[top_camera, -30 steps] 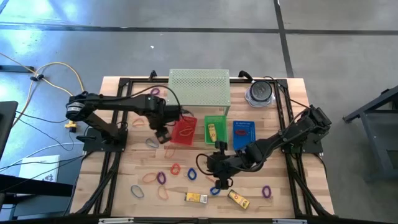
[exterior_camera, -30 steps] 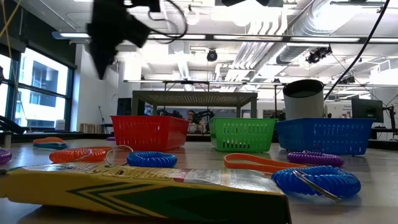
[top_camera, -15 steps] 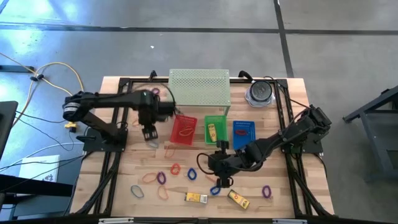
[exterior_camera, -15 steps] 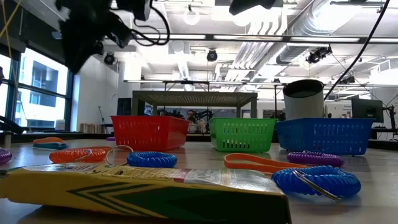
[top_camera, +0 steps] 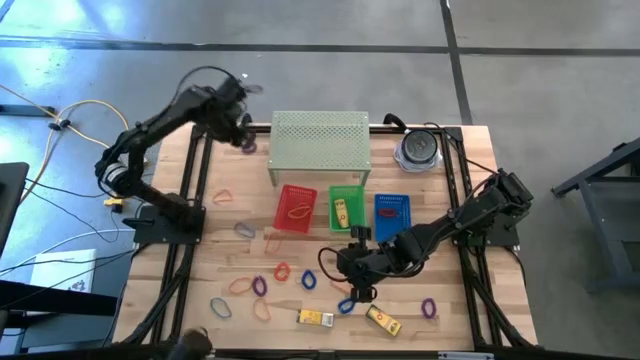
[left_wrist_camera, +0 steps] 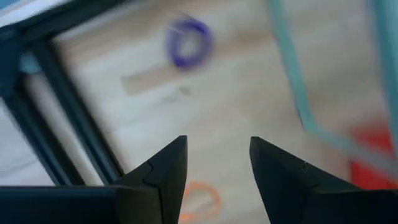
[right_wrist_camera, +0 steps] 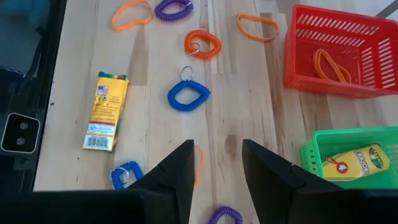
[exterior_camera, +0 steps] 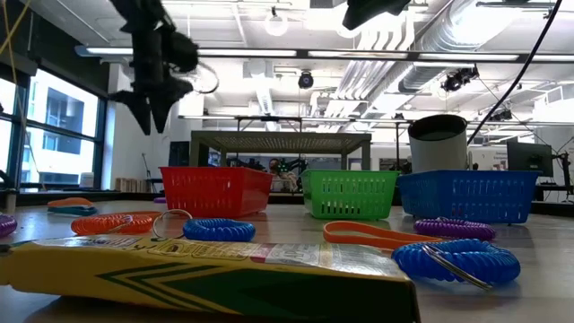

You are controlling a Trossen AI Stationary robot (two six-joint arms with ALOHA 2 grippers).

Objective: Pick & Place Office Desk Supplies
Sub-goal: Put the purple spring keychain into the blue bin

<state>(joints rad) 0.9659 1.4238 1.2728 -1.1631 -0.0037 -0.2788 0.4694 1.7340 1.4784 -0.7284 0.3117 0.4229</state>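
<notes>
Coloured loops lie scattered on the wooden table: blue (right_wrist_camera: 188, 96), orange (right_wrist_camera: 203, 43), purple (top_camera: 429, 307). Two yellow boxes (top_camera: 315, 318) (top_camera: 383, 320) lie near the front edge. The red basket (top_camera: 296, 208) holds an orange loop (right_wrist_camera: 329, 65); the green basket (top_camera: 346, 207) holds a yellow box (right_wrist_camera: 345, 163). My left gripper (top_camera: 243, 135) hangs open and empty high over the far left, above a purple loop (left_wrist_camera: 189, 43). My right gripper (top_camera: 345, 262) hovers open over the table's middle, nothing between its fingers.
A green mesh shelf (top_camera: 320, 145) stands at the far edge behind the baskets, with a grey round container (top_camera: 419, 148) to its right. The blue basket (top_camera: 392, 214) sits right of the green one. Black frame rails (top_camera: 190, 200) run along both table sides.
My left gripper has swung from beside the red basket toward the table's far left corner, rolling as it went, and stayed open and empty. The right arm has kept still.
</notes>
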